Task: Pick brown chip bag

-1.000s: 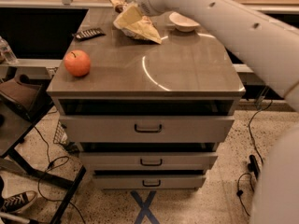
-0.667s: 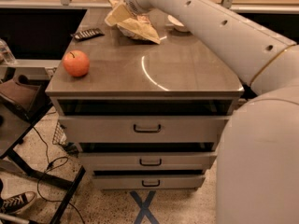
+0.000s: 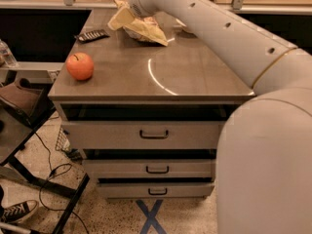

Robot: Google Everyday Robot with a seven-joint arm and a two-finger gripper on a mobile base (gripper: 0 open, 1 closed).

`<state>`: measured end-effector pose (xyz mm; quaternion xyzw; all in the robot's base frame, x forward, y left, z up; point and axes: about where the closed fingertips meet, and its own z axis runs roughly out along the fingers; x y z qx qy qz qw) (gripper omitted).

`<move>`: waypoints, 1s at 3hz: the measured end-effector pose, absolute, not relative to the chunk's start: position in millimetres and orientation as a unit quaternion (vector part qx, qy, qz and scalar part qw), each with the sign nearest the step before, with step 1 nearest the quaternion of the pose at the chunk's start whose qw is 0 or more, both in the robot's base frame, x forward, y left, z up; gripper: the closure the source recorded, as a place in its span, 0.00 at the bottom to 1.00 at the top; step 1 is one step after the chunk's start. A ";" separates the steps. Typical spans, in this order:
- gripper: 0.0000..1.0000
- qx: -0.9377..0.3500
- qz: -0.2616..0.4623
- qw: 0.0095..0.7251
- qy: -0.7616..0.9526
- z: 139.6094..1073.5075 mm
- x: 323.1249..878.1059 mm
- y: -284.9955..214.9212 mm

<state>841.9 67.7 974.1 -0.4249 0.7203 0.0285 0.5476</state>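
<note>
- Half covering the brown chip bag [image 3: 142,29], which is lying crumpled at the upper centre of the frame on the far part of the cabinet top [image 3: 195,77], seemingly in position for the pick.
- Holding the gripper [image 3: 131,11] right at the bag's upper edge, tucked under the end of the arm [image 3: 219,38]; not showing whether wide or narrow, so cannot tell.
- Ignoring the wrapped snack bar at upper left and the apple [image 3: 80,66] at left, both well apart from the bag, presumably as distractors.
- Hiding the bag's far end behind the wrist.

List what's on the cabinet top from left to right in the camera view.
Left to right: apple → wrapped snack bar → brown chip bag, with the gripper over the bag's far end.
</note>
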 end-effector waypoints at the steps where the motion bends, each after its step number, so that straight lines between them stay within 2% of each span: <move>1: 0.00 -0.426 0.046 0.528 0.733 940.3 865.1 69.2; 3: 0.00 -0.425 0.073 0.502 0.750 880.0 905.3 69.0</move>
